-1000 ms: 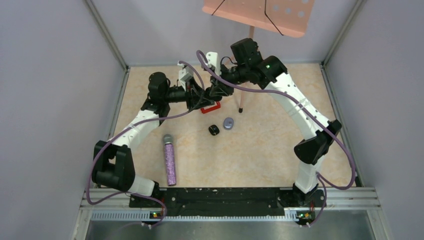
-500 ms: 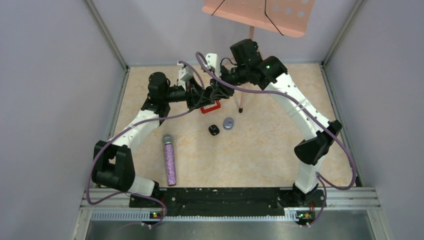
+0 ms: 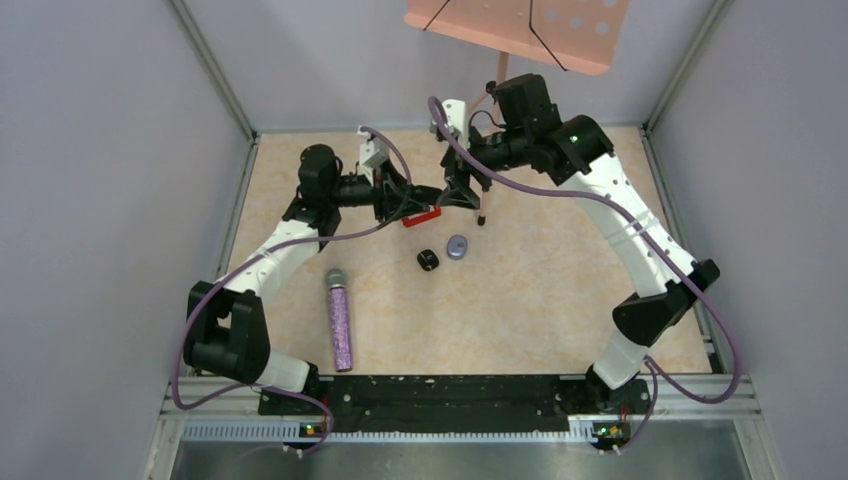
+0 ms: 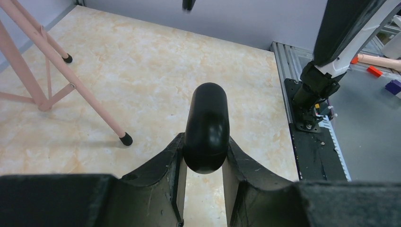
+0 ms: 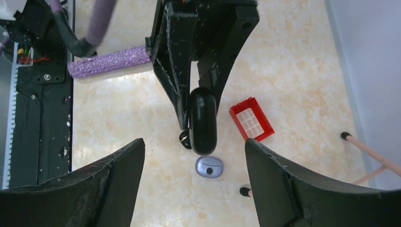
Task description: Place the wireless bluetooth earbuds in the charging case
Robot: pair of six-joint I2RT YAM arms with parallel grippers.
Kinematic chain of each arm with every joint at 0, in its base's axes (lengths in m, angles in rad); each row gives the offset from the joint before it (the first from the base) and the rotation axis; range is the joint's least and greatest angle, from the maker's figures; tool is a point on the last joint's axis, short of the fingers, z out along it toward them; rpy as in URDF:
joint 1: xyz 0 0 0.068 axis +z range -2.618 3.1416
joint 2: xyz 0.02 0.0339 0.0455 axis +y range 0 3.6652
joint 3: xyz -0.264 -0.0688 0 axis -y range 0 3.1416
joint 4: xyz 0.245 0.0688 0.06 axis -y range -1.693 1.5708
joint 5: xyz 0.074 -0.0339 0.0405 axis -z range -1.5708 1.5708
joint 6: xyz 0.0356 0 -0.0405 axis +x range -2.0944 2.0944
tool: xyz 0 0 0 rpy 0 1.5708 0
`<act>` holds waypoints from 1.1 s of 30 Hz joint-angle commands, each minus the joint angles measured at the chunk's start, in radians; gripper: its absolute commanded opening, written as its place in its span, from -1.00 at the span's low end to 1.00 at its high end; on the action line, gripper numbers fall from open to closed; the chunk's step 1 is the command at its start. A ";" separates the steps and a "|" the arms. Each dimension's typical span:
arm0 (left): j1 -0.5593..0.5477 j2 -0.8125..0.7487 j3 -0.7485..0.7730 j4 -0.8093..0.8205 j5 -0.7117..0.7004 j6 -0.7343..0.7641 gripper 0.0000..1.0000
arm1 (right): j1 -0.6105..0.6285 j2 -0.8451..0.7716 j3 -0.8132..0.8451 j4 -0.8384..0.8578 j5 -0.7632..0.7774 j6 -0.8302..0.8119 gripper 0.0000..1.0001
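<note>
Clamping the black charging case [image 4: 206, 124] between its two fingers, the left gripper [image 3: 408, 196] holds it above the table [image 3: 540, 300], toward the far middle of the cell. The case is a smooth, glossy oval that sticks out past the fingertips, its rounded end pointing away from the wrist. Neither wrist view shows whether its lid is open.

The right gripper [image 5: 194, 142] hangs just beside the left one and higher. Its jaws are spread wide with nothing between them, and its camera looks at a slant at the held case.

Below, on the marbled tabletop, lies a lilac-grey oval case [image 5: 209, 166] that looks closed. Just beside it is a small black piece [image 3: 428, 260], which the held case partly hides in the right wrist view. It is too small to say whether it is an earbud.

A red box [image 5: 251, 118] with a white grid inside sits near the lilac case, toward the back wall. The glittery purple microphone [image 3: 340, 322] lies well apart, nearer the left arm's base. A pink stand [image 3: 520, 25] rises at the rear, and one of its black-tipped legs [image 4: 125, 138] meets the table close to the grippers.
</note>
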 commanded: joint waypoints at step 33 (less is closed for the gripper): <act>-0.029 0.157 -0.316 -0.358 -0.275 -0.339 -1.00 | -0.230 -0.211 -0.622 0.444 0.421 0.474 0.57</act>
